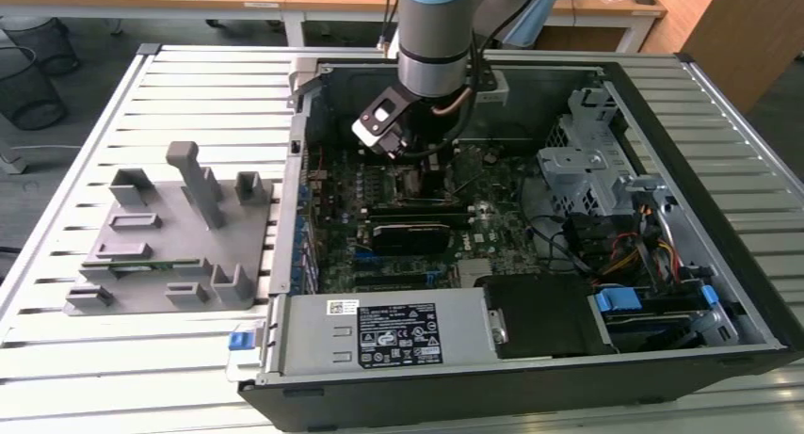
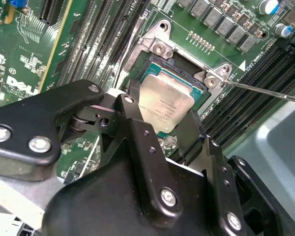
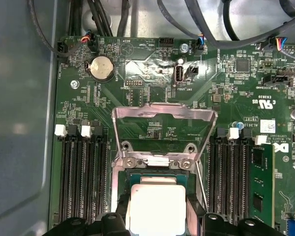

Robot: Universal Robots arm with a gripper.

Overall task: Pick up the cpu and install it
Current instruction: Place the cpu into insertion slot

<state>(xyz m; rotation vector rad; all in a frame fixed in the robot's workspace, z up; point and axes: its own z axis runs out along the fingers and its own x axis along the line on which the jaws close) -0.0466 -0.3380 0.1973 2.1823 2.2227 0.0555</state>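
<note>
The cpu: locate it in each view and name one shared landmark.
Exterior view: hidden below the arm, over the motherboard.
Second wrist view: the cpu beside the silver socket bracket.
First wrist view: the cpu beside that bracket.
Shared landmark: the motherboard; bracket in both wrist views.

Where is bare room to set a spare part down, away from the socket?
Bare slatted table lies beyond the grey fixture, and in the strip in front of it, beside the case. Crowded: inside the case, around the gripper at the cpu.

- Bright, even light falls on the slatted bench (image 1: 188, 95), and soft shadows pool inside the computer case (image 1: 503, 217).
- In the first wrist view, glare whitens the cpu (image 3: 155, 209).
</note>
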